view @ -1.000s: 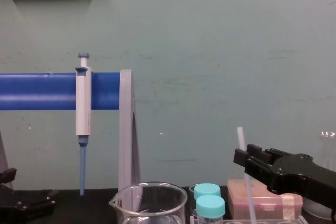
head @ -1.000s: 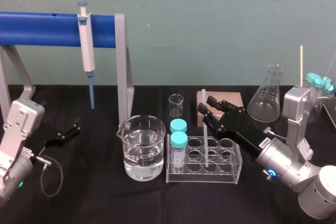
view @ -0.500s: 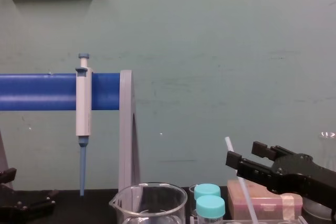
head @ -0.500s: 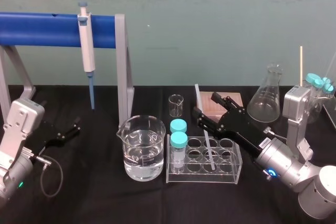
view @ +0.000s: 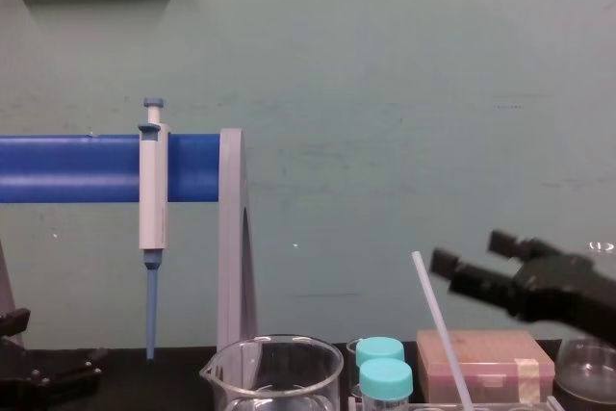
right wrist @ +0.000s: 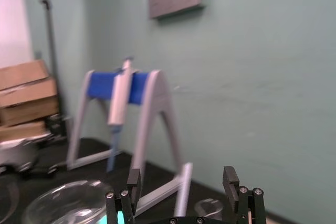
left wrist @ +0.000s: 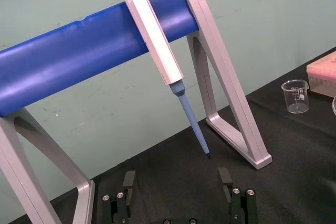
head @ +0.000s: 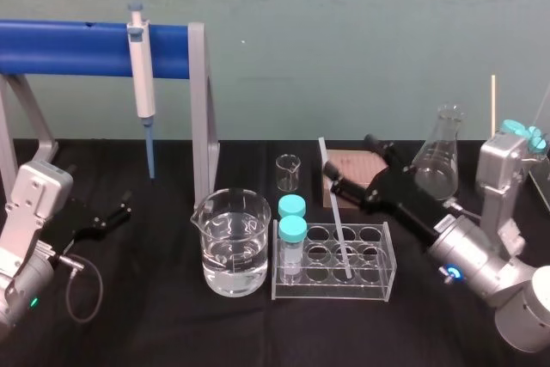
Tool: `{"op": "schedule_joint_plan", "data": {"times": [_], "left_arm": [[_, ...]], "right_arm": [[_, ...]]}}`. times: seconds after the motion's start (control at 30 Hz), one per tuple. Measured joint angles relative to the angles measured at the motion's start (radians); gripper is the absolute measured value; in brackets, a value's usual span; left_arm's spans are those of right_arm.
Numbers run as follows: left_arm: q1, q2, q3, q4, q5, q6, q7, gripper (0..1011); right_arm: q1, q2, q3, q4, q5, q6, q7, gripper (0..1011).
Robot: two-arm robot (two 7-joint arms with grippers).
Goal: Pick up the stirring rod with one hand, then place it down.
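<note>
Right claw (head: 350, 161), head view: black blocky fingers spread wide, gripping nothing. The thin translucent white stirring rod (head: 335, 212) stands w/ its lower end in a well of the clear plastic tube rack (head: 331, 294). Its upper end leans toward my left, so the long axis is steep but tilted, not vertical. The claw sits just right of the rod's upper part. The nearer finger looks v. close to it, and I can't tell from here if they touch. The left claw (head: 116, 212) is parked far left over the black tabletop (head: 155, 315), well apart from the rod, so the right arm is clearly the nearer one.

Left wrist view: left claw (left wrist: 177, 182) is open and empty, facing the white-bodied pipette w/ blue tip (left wrist: 157, 40) that hangs on the blue bar stand (left wrist: 79, 61).

Right wrist view: right claw (right wrist: 181, 179) has its fingers wide apart. A pale blurred upright bar (right wrist: 182, 198) stands betw. them, prob. the rod, touching neither finger.

Chest view: right claw (view: 467, 249) sits at right, above the rack, and is open. The rod (view: 441, 329) slants up and to the left. Its top end lies just left of the lower fingertip, w/ a small gap visible. My read: the rod is set down and free. It lies to the claw's left, so any pull-back should go right, away from the lean.
</note>
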Motion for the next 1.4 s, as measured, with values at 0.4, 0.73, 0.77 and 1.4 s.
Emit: {"op": "schedule_joint_plan", "data": {"times": [0.4, 0.73, 0.77, 1.4], "left_arm": [[0.0, 0.0, 0.0, 0.0, 0.0, 0.0, 0.0, 1000], [0.0, 0.0, 0.0, 0.0, 0.0, 0.0, 0.0, 1000], [0.0, 0.0, 0.0, 0.0, 0.0, 0.0, 0.0, 1000], [0.0, 0.0, 0.0, 0.0, 0.0, 0.0, 0.0, 1000]], "right_arm": [[-0.116, -0.012, 0.121, -0.101, -0.204, 0.056, -0.391, 1003], [-0.137, -0.034, 0.133, -0.072, -0.237, 0.127, -0.438, 1003], [-0.137, -0.034, 0.133, -0.073, -0.236, 0.126, -0.438, 1003], [-0.135, -0.03, 0.131, -0.078, -0.233, 0.115, -0.436, 1003]]}}
